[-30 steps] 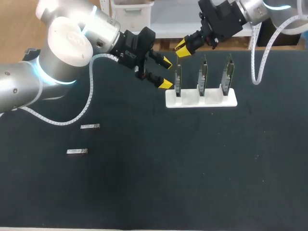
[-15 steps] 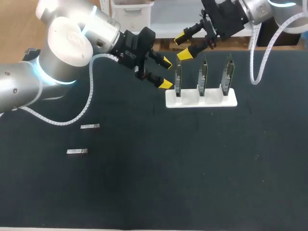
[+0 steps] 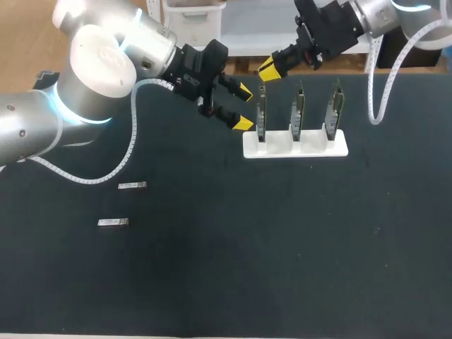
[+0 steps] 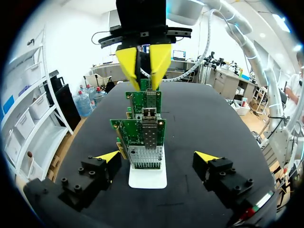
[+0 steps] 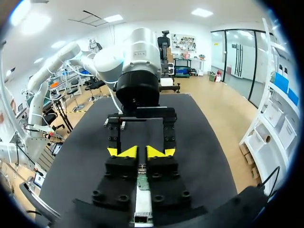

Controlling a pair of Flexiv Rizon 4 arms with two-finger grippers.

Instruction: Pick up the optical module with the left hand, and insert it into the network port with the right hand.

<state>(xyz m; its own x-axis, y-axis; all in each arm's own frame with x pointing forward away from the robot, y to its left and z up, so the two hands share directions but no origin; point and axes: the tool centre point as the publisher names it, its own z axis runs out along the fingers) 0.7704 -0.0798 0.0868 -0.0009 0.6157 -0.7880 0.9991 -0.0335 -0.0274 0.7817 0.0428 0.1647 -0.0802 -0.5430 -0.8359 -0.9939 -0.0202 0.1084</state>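
Head view first: our left gripper [image 3: 244, 107] hangs spread wide beside the leftmost card [image 3: 261, 113] in the white stand [image 3: 314, 148]. Our right gripper [image 3: 269, 69], tips pinched narrow, sits just above that card. One optical module [image 3: 132, 186] and a second module [image 3: 113, 223] lie on the table [image 3: 282, 247], well apart from both grippers. Left wrist now: our wide fingers flank the card row, with the network port [image 4: 150, 135] facing us. Right wrist: our tips almost meet over the card's edge.
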